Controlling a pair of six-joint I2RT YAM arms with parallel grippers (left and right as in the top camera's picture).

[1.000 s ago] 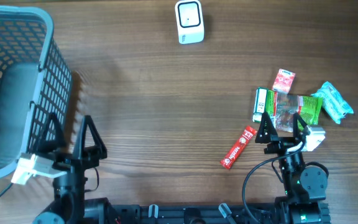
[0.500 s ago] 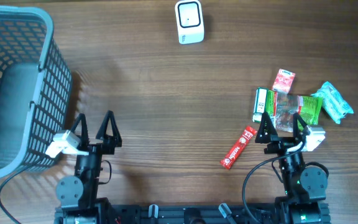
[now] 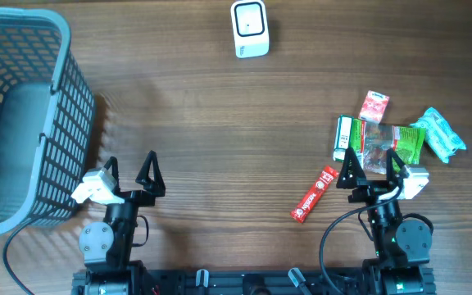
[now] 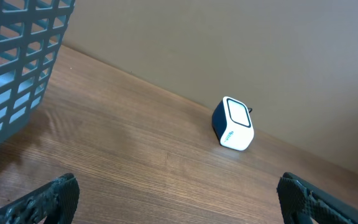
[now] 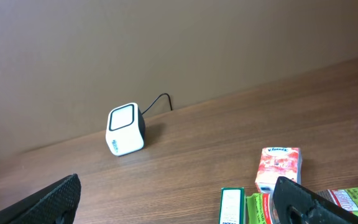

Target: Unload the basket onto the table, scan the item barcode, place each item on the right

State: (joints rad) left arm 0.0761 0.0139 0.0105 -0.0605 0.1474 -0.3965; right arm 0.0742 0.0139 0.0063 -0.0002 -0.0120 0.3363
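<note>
Several items (image 3: 375, 139), just beyond open R fingers (image 3: 349, 170)

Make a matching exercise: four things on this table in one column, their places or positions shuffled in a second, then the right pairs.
1. basket
2. barcode scanner
3. red stick sachet
4. teal packet

A. furthest right of everything
B. far edge, near the middle
C. far left side
D. lying diagonally, apart from the other items

Pairs: 1-C, 2-B, 3-D, 4-A

Smooth plastic scanner (image 3: 249, 27) — matt wooden table (image 3: 211, 139).
</note>
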